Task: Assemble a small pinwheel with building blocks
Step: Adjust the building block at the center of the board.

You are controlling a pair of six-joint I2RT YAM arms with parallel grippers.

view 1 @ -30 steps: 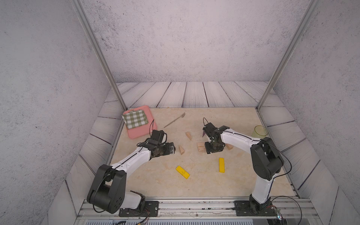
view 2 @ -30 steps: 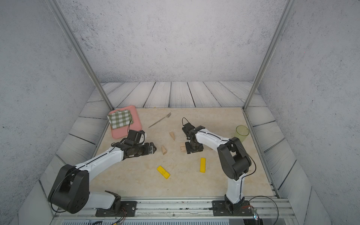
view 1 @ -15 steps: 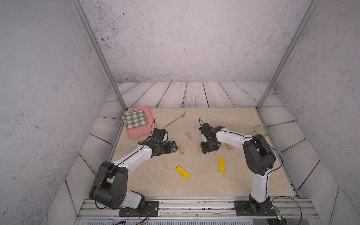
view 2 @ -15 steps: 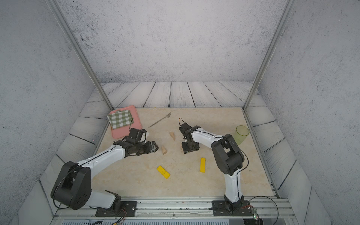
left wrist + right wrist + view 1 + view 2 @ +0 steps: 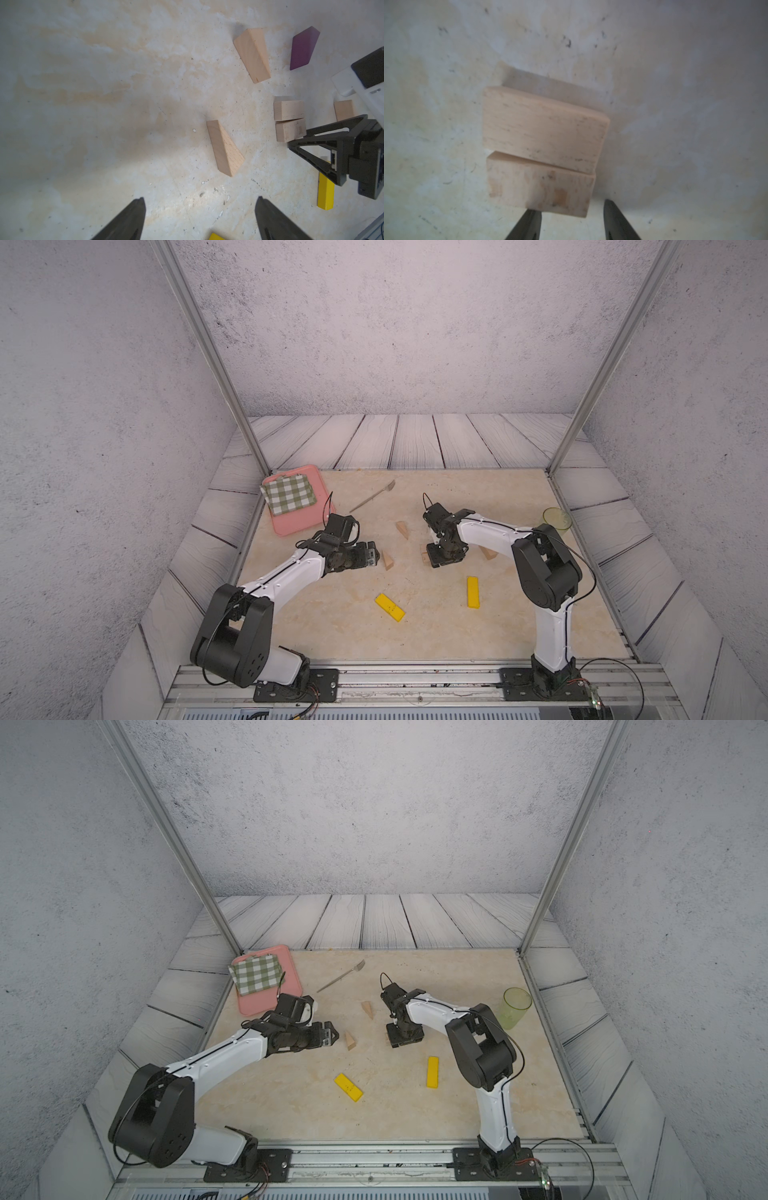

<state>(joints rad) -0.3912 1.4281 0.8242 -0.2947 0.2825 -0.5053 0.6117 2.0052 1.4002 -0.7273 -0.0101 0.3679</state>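
Comparing with a second back: the right arm has swung its elbow in toward the left. The right tool (image 5: 570,212) now stands tip-down over the two tan rectangular blocks (image 5: 542,128), mid-surface. Its jaws sit part-way apart, pinching nothing. One fingertip (image 5: 529,222) is at the nearer block's edge. The blocks lie long side to long side, touching at one end, with a sliver of gap at the other. Judged: it is squaring up the hub, so the pinwheel is barely begun.

The left tool (image 5: 201,204) has crept a little toward the nearest tan wedge (image 5: 387,561). Its jaws are spread wide and empty, with the wedge just ahead, untouched.

Other pieces lie loose:
- second tan wedge (image 5: 402,529), farther back
- purple wedge (image 5: 303,47), near it, hidden from both top views by the right arm
- third tan wedge (image 5: 488,552), partly under that forearm
- two yellow bars (image 5: 390,608), nearer the robot, well apart

Room: the near half of the surface (image 5: 332,639) is open apart from the bars, good ground for the stem. Both tools are close around the hub, so crowding looks the likely trouble. Fork (image 5: 372,497), pink tray (image 5: 297,524) and green cup (image 5: 557,519) keep to the far and right margins, well clear.
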